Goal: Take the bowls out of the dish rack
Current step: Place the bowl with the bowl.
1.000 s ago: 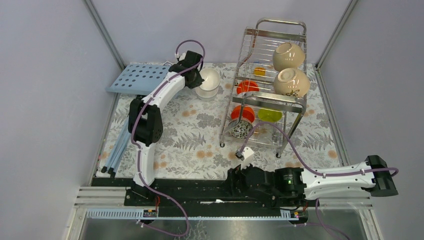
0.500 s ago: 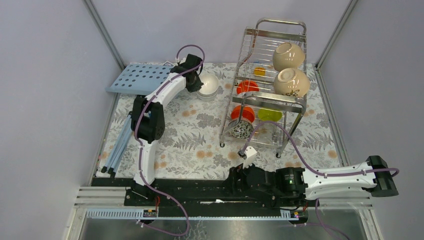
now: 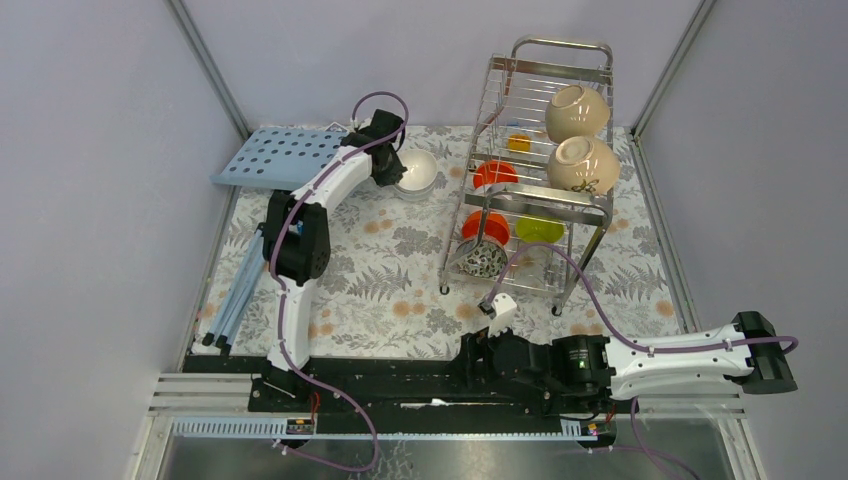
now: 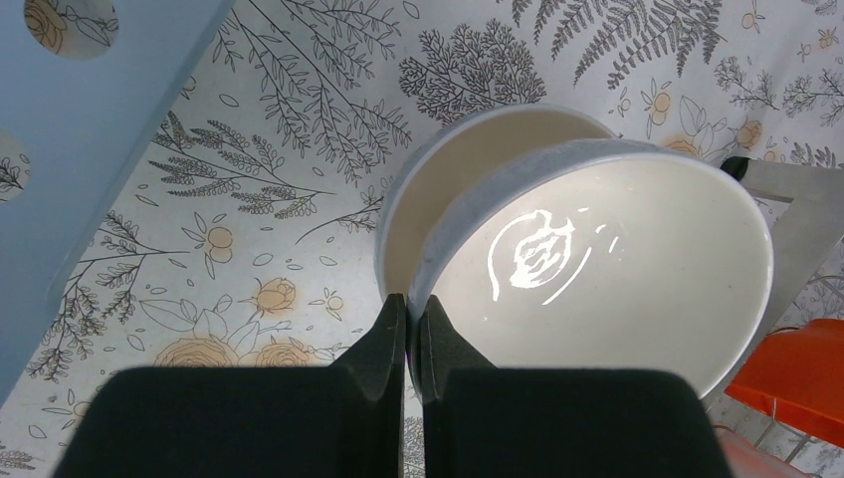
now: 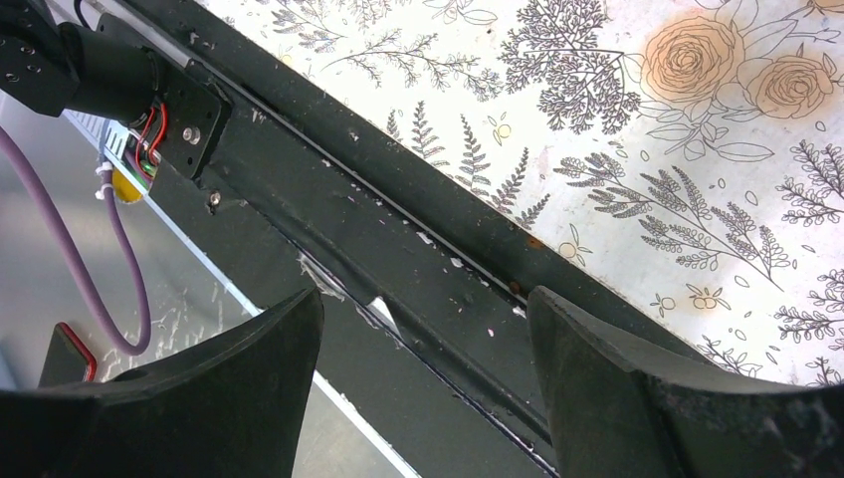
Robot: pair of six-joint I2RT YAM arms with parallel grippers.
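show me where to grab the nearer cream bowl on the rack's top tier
Pinch the nearer cream bowl by its rim from above, one finger inside: it rests tipped on the dish rack's open top tier, its round wall likely too wide.

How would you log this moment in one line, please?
left gripper: shut on white bowl rim | right gripper: open, empty | dish rack: holds bowls

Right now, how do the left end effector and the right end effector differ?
The left end effector is shut, pinching the rim of a white bowl; the right end effector is open and holds nothing. The left one reaches far across the table, left of the dish rack; the right one sits at the near edge, over the black rail. Both are black.
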